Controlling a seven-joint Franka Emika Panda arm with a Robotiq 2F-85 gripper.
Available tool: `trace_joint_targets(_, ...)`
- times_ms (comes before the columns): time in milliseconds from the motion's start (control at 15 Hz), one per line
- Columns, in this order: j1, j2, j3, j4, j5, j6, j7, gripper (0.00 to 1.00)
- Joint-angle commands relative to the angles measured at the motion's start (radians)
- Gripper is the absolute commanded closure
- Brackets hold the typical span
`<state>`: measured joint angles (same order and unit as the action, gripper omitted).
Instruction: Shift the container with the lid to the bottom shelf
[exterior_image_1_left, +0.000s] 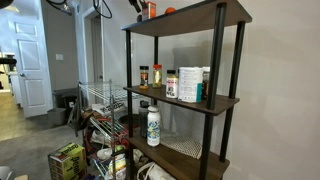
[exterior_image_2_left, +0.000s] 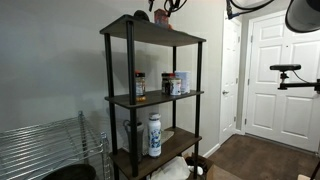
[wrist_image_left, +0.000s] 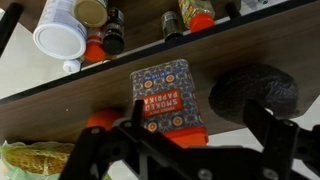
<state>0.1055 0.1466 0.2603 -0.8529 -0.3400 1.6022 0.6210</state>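
Observation:
The container with the lid (wrist_image_left: 165, 90) is a small orange-red jar with a patterned "smoked paprika" label. In the wrist view it lies between my gripper's (wrist_image_left: 198, 108) two dark fingers, close to the left finger. The right finger stands well clear of it, so the jaws are open. In both exterior views the jar (exterior_image_1_left: 150, 11) (exterior_image_2_left: 160, 16) sits at the top shelf's edge with my gripper (exterior_image_1_left: 140, 5) at it. The bottom shelf (exterior_image_1_left: 185, 150) (exterior_image_2_left: 170, 152) holds a white bottle.
A dark rounded object (wrist_image_left: 255, 90) lies beside the jar. The middle shelf (exterior_image_1_left: 185, 100) carries several jars and a white tub (exterior_image_1_left: 188, 85). A white bottle with a mainly blue label (exterior_image_1_left: 153, 125) (exterior_image_2_left: 155, 135) stands on the bottom shelf. A wire rack (exterior_image_1_left: 100, 100) and boxes (exterior_image_1_left: 65, 160) stand nearby.

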Motion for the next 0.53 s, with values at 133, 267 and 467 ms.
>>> trace_joint_targets(133,-0.010,0.006,-0.024,0.031,0.004,-0.027,0.026,0.00)
trace_joint_targets(267,-0.009,0.008,-0.032,0.030,0.000,-0.027,0.023,0.00)
trace_joint_targets(467,-0.002,0.020,-0.034,0.036,-0.003,-0.022,0.025,0.00)
